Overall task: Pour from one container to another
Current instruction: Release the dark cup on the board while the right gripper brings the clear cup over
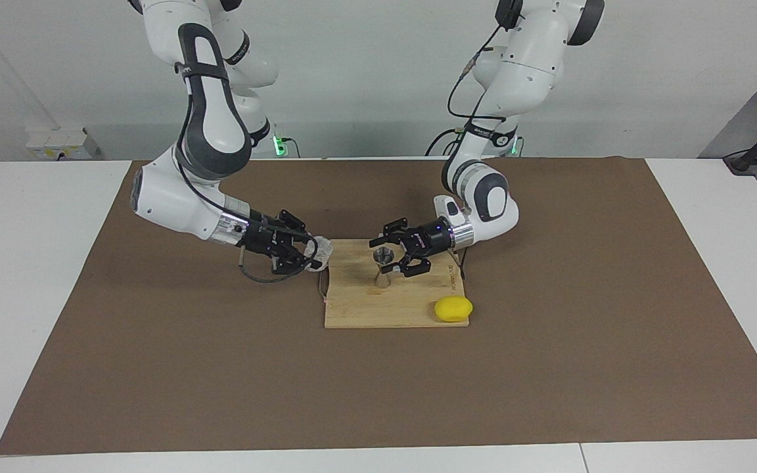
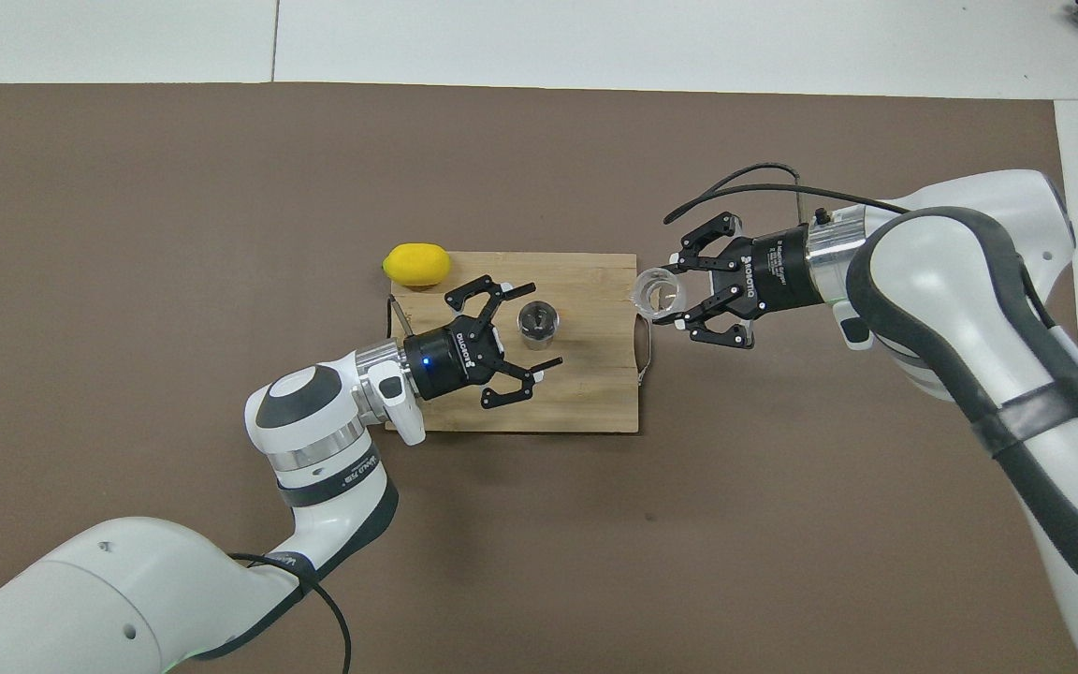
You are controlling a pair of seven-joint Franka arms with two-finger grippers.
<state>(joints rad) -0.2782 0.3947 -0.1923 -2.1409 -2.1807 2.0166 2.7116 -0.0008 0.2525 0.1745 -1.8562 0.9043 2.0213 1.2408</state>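
Left pincer spread wide, flanking silvery hourglass jigger without touching; jigger upright on slatted bamboo board. Right pincer clamped on clear cylindrical cup, over board's handle edge. Smooth yellow lemon at board corner.
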